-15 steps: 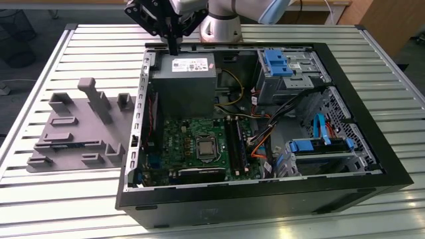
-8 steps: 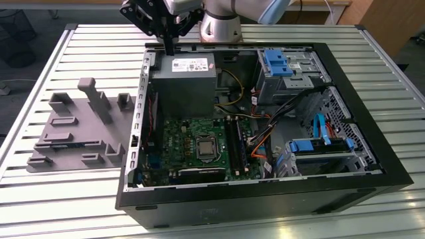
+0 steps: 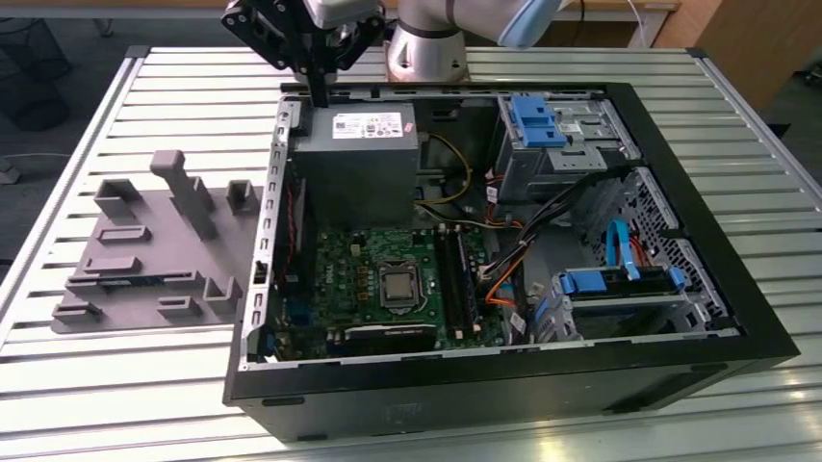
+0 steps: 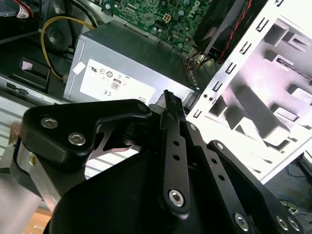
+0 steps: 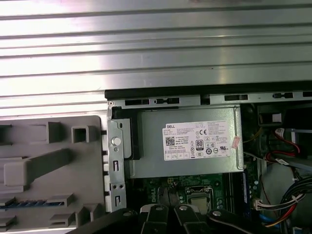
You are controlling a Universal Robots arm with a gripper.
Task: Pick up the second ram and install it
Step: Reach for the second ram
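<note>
The gripper [image 3: 315, 100], clenched and empty, hovers over the case [image 3: 514, 390]. The ram [image 3: 135, 281] lies well off it; a good grasp needs square alignment.

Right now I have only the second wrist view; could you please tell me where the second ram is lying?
Observer: The second ram lies in the gray fixture tray on the table, at the exterior view's left of the computer case.
Operator: Thank you. Where is the gripper relative to it?
Observer: In the exterior view the gripper hangs by the power supply at the case's edge, apart from the tray.
</note>
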